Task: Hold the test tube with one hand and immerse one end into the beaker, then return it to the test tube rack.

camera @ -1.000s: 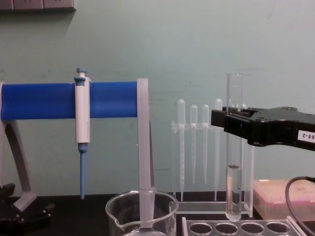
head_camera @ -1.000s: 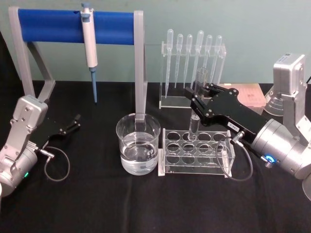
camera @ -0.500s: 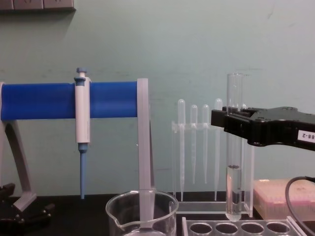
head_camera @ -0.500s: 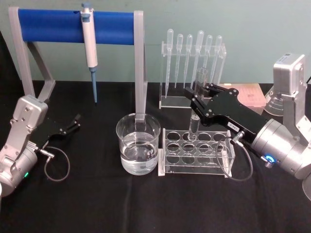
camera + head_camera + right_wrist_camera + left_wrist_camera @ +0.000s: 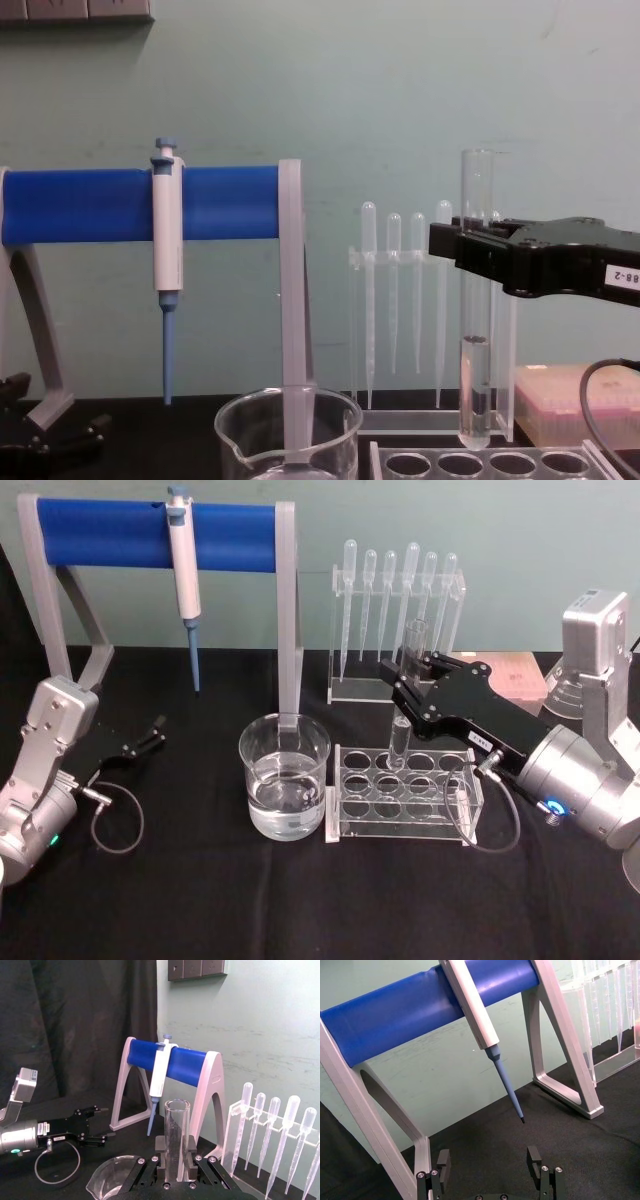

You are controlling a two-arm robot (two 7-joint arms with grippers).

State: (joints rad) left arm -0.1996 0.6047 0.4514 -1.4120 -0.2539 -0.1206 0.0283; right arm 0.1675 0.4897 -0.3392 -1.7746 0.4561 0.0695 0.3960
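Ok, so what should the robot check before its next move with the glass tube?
1. Grip: the right gripper is shut on the test tube, below its rim. Ok.
2. Tilt: the test tube stands upright in the chest view. Ok.
3. Clearance: its round bottom looks just above the top of the rack. Ok, but tight.
4. Lined up over a rack hole: cannot tell.
5. Beaker: upright, beside the rack. Ok.
6. Left gripper: open, parked low at the left, apart from the beaker. Ok.
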